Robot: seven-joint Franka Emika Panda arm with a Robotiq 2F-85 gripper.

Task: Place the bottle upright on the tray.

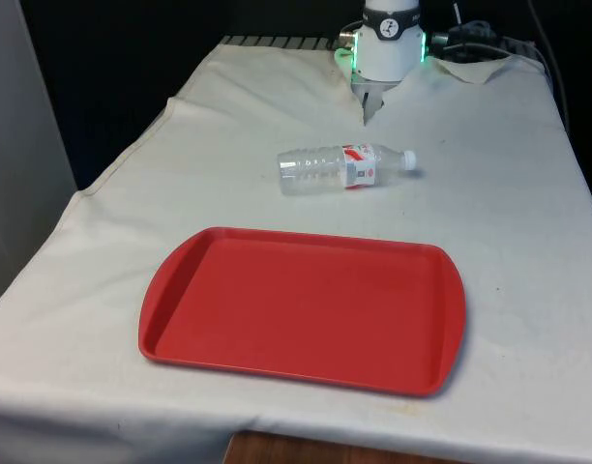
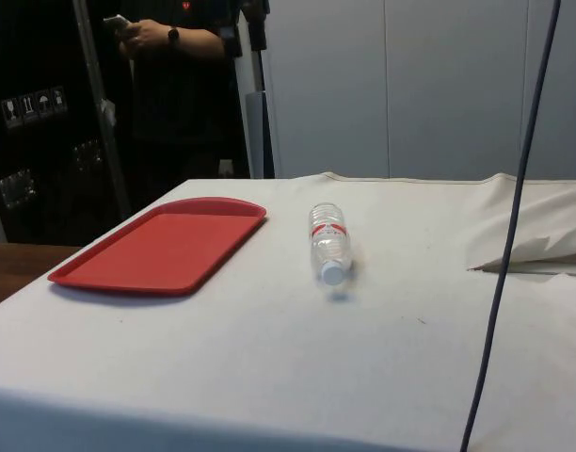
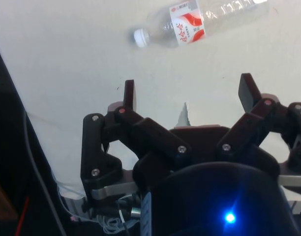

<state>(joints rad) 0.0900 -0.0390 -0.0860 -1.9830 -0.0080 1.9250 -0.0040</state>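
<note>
A clear plastic bottle [image 1: 341,168] with a red-and-white label and white cap lies on its side on the white cloth, cap toward the front view's right. It also lies flat in the side view, bottle [image 2: 329,241], cap pointing at the camera. A red tray [image 1: 306,306] sits bare near the table's front edge, tray [image 2: 166,243]. My gripper [image 3: 188,93] hangs high above the cloth, on the tray's side of the bottle [image 3: 204,22], its fingers [image 3: 129,93] spread wide apart with nothing between them.
A person in dark clothes [image 2: 180,56] stands behind the tray's end of the table, holding a small device. A dark cable [image 2: 509,235] hangs across the side view. The cloth is rumpled [image 1: 480,70] near the robot's base.
</note>
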